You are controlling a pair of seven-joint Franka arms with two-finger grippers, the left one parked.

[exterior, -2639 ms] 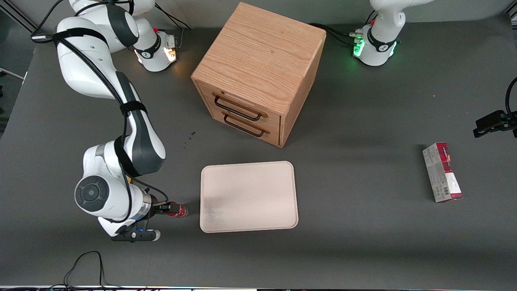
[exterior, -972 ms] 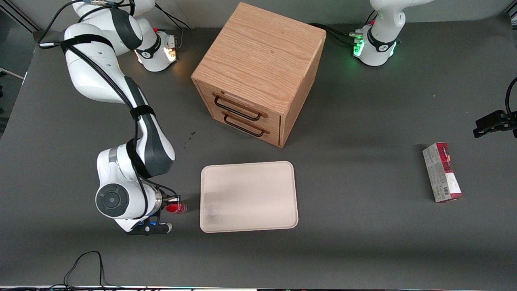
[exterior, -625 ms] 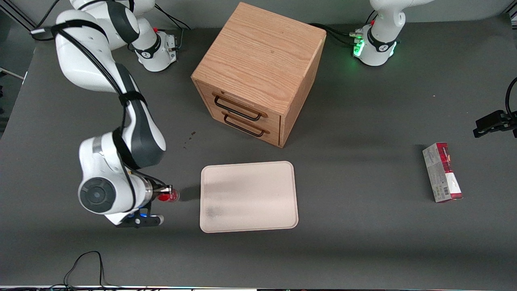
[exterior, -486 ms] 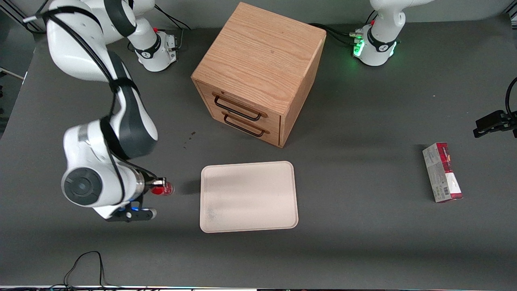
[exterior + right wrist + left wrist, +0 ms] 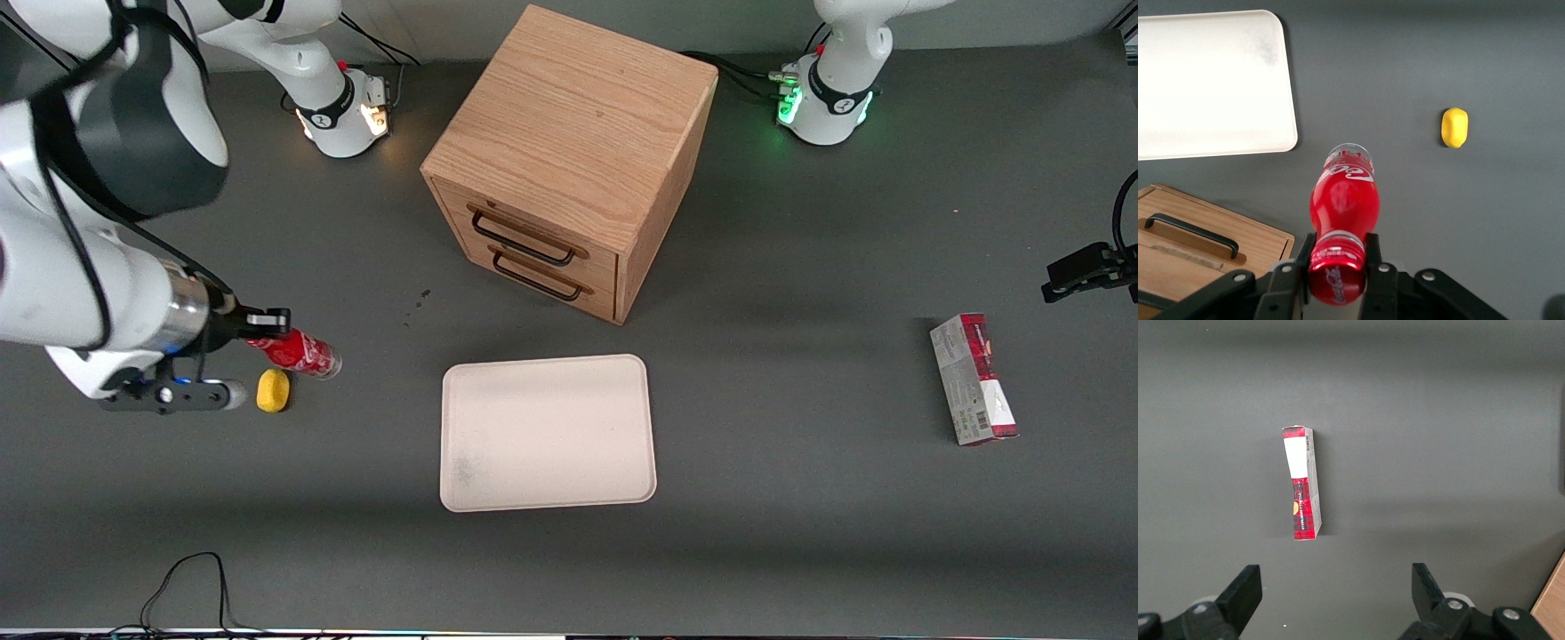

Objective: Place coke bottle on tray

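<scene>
The coke bottle point(image 5: 298, 353) point(image 5: 1343, 200), small with a red cap, red label and clear base, hangs well above the table. My right gripper point(image 5: 260, 325) point(image 5: 1337, 261) is shut on its capped neck, one black finger on each side. The pale cream-pink tray point(image 5: 547, 432) point(image 5: 1211, 83) lies flat on the grey table, apart from the bottle, toward the parked arm's end from it. Nothing lies on the tray.
A yellow oval lump point(image 5: 273, 390) point(image 5: 1454, 127) lies on the table under the bottle, slightly nearer the front camera. The wooden drawer cabinet point(image 5: 569, 160) point(image 5: 1191, 237) stands farther from the camera than the tray. A red-and-grey carton point(image 5: 973, 379) point(image 5: 1302, 482) lies toward the parked arm's end.
My gripper has risen high off the table with the bottle in it and drawn away from the tray. The yellow lump, hidden before by the arm, now shows.
</scene>
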